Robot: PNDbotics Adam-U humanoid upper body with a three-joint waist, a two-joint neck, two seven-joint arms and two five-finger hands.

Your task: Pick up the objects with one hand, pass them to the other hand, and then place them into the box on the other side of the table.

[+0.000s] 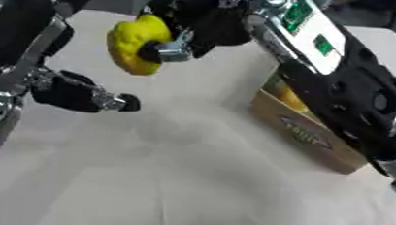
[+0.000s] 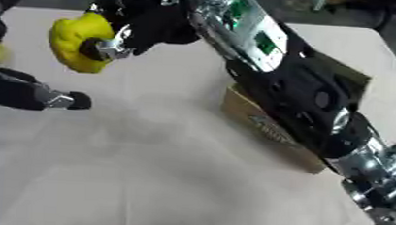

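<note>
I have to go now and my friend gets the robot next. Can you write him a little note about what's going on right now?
Right hand: fingers curled round the yellow object, held up above the table.
Left hand: holds nothing, waiting to the left of the object.
Box: on the table's right side, under the right forearm; something yellow shows inside.
Done: object picked up.
Left: place it into the box.

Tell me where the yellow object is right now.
The yellow object is off the table, held in the right hand at the upper left of both views, to the right of the open left hand and left of the cardboard box.
</note>
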